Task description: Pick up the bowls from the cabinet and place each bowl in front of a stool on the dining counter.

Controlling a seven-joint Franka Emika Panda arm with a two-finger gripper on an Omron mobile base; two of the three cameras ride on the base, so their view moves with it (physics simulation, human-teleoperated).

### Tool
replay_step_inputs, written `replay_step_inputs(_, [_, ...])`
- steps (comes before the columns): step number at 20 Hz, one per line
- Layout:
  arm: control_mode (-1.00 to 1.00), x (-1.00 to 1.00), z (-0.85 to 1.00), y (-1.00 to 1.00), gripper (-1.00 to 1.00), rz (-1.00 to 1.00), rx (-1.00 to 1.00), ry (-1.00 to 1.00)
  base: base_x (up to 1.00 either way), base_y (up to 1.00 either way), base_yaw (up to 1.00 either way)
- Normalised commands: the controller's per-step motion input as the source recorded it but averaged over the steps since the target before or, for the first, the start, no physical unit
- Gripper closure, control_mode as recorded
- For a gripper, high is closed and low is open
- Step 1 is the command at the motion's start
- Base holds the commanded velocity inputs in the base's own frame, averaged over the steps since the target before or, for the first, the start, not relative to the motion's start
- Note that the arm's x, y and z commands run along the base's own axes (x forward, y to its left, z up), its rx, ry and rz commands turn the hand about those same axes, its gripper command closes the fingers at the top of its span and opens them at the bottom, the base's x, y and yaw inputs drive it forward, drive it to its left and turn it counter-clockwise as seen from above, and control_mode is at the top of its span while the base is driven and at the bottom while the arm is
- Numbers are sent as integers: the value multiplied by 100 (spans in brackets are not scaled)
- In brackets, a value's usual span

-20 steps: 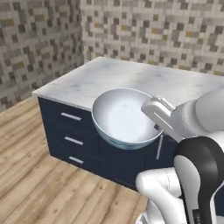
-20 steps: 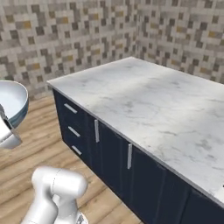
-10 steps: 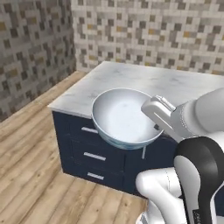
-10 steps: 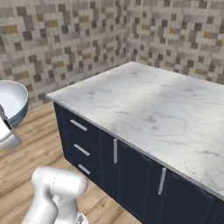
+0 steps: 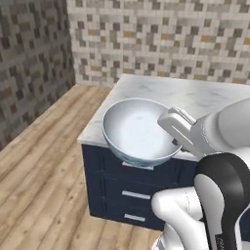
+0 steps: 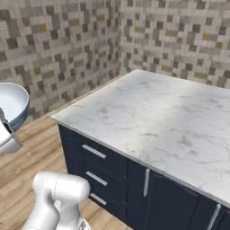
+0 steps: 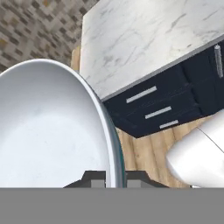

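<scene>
In the left base view the dining counter (image 5: 195,95) has slid closer than a moment ago (the base drove, not the things), the right base view agrees, and the hand view shows the gripper (image 7: 116,177) pinched tight on the white bowl (image 7: 52,135) rim, carried, delivery nearing.

A wall (image 5: 156,34) of small mosaic tiles in grey, brown and beige runs across the far side of the room, and a second tiled wall (image 5: 29,63) of the same pattern meets it at the far left corner. A floor (image 5: 44,180) of light wooden planks covers the near left, reaching to the foot of both walls, with its boards running towards the far corner
</scene>
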Motion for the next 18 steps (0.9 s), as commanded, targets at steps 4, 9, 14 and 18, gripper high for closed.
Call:
replay_step_inputs(4, [100, 0, 0, 0, 100, 0, 0, 0, 100, 100, -27])
replay_step_inputs(9, [100, 0, 0, 0, 100, 0, 0, 0, 100, 100, -28])
replay_step_inputs(14, [100, 0, 0, 0, 100, 0, 0, 0, 71, 100, -32])
replay_step_inputs(18, [100, 0, 0, 0, 100, 0, 0, 0, 50, 100, -36])
